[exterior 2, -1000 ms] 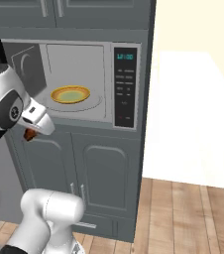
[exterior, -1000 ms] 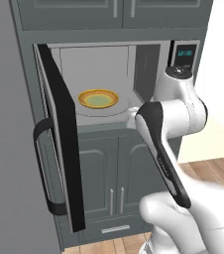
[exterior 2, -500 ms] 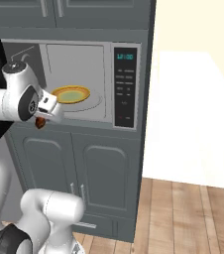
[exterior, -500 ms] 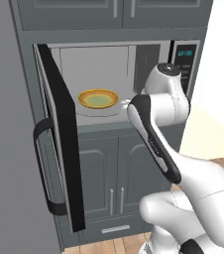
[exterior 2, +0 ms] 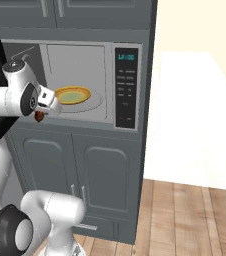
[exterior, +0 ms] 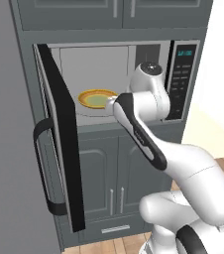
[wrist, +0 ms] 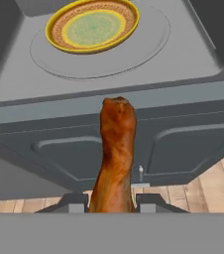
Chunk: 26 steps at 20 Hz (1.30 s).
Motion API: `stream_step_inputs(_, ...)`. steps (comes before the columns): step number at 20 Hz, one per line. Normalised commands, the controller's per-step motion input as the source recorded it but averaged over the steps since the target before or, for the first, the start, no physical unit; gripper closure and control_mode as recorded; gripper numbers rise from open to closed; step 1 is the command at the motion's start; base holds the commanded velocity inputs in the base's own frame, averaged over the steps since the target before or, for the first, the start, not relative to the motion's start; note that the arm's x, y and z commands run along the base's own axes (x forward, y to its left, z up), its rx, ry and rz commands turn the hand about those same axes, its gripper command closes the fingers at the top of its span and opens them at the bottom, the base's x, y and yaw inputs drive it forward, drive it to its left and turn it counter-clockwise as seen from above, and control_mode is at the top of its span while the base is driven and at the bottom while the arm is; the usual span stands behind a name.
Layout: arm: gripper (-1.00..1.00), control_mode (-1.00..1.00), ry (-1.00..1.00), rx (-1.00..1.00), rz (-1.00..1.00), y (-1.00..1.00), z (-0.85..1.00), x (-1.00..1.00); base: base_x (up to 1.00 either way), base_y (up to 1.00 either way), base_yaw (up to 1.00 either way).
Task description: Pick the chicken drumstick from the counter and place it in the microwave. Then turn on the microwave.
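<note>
While the microwave (exterior: 134,79) stands with its door (exterior: 59,134) swung wide to the left, you can see the chicken drumstick (wrist: 115,158) clamped between the jaws of the gripper (wrist: 113,201), its free end sticking out toward the oven. From the right base view the drumstick (exterior 2: 39,116) hangs as a small brown lump under the hand, just in front of the oven's open mouth and a little below its floor edge. It is not inside the cavity yet.

On the round turntable (wrist: 148,47) inside sits a yellow plate (wrist: 91,26) with a brownish patterned ring and a pale green middle; nothing lies on it. You will find that plate toward the back of the turntable in the right base view (exterior 2: 72,94).

To the right of the cavity runs the black keypad (exterior 2: 126,87) with a teal display at its top; the digits there read 12:00, but the button labels are too small to read. Grey cabinet doors (exterior 2: 82,175) sit below the oven, over a wooden floor (exterior 2: 195,220).
</note>
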Motion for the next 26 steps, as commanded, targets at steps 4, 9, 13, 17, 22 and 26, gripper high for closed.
stream_step_inputs(4,1.0,-1.0,-0.04,-0.01,0.01,0.13,0.0,0.41,0.0,0.0,0.0)
stream_step_inputs(9,1.0,-1.0,-0.04,-0.01,0.0,0.04,0.0,0.4,0.0,0.0,0.0)
stream_step_inputs(13,1.0,-1.0,-0.06,-0.01,0.01,0.07,0.0,0.38,0.0,0.0,0.0)
stream_step_inputs(17,1.0,-1.0,-0.13,-0.03,0.02,0.01,0.03,0.22,0.0,0.0,0.0)
stream_step_inputs(22,1.0,-1.0,-0.12,-0.03,0.02,0.0,0.12,0.22,0.0,0.0,0.0)
stream_step_inputs(26,1.0,-1.0,-0.03,-0.01,0.0,0.0,0.01,0.32,0.0,0.0,0.0)
